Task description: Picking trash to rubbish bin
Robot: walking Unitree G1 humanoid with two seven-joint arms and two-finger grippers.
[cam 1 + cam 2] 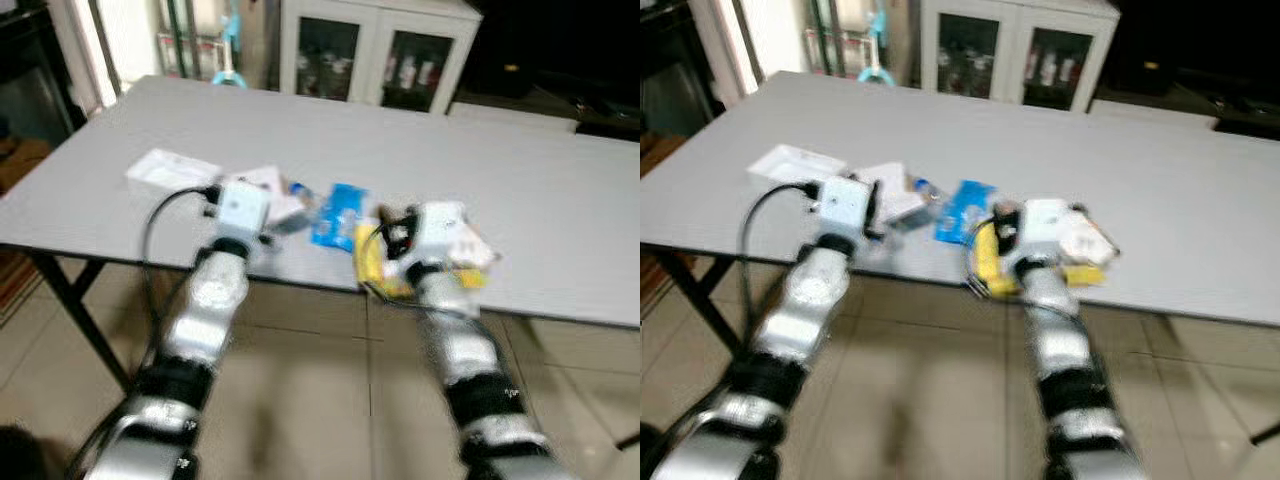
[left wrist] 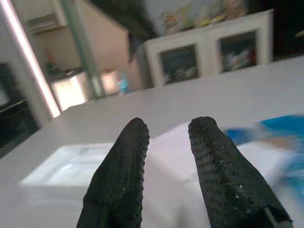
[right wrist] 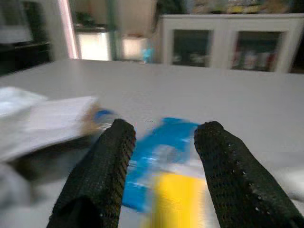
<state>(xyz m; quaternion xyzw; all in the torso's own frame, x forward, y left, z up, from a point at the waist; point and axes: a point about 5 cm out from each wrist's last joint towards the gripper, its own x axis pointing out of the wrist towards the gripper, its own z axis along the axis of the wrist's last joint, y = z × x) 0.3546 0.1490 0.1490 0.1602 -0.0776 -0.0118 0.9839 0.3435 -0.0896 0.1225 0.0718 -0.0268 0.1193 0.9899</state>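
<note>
On the grey table, the right gripper stands partly open with the crinkly blue plastic wrapper straight ahead between its fingers, long axis pointing away. The left gripper, narrowly parted, faces white paper.

Blue wrapper, yellow packet, grey table

Home room: grey table, glass-fronted cabinet

No text, brand or number can be read. The flat blue plastic wrapper on the grey counter carries pale markings, but blur makes them illegible in every view.
</note>
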